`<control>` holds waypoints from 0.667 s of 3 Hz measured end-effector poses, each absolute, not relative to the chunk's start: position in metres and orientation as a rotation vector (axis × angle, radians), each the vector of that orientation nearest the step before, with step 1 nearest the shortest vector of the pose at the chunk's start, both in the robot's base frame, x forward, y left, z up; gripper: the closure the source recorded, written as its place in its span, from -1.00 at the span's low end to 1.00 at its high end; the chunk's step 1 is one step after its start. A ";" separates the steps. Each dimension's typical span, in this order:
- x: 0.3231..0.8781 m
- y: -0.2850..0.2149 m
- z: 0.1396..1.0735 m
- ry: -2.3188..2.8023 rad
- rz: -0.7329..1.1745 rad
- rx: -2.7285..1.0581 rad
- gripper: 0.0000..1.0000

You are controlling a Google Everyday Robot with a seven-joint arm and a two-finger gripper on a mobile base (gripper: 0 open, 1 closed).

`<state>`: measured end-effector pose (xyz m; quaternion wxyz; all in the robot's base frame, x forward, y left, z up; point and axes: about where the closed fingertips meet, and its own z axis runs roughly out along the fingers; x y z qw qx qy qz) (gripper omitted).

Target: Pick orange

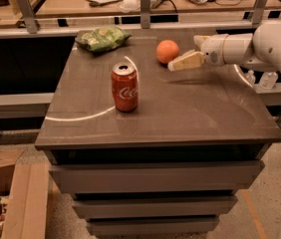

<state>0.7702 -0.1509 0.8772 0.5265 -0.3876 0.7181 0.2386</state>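
The orange sits on the brown table top, towards the back and right of the middle. My gripper comes in from the right on the white arm, just right of the orange and almost touching it. Its jaws are open and empty, and one cream finger points at the orange's lower right side.
A red Coca-Cola can stands upright left of the middle of the table. A green crinkled snack bag lies at the back left. A railing with metal posts runs behind the table. Cardboard boxes stand on the floor at the lower left.
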 end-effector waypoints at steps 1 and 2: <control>0.786 -0.140 0.869 1.745 0.538 -0.908 -1.00; 0.797 -0.130 0.865 1.762 0.528 -0.911 -1.00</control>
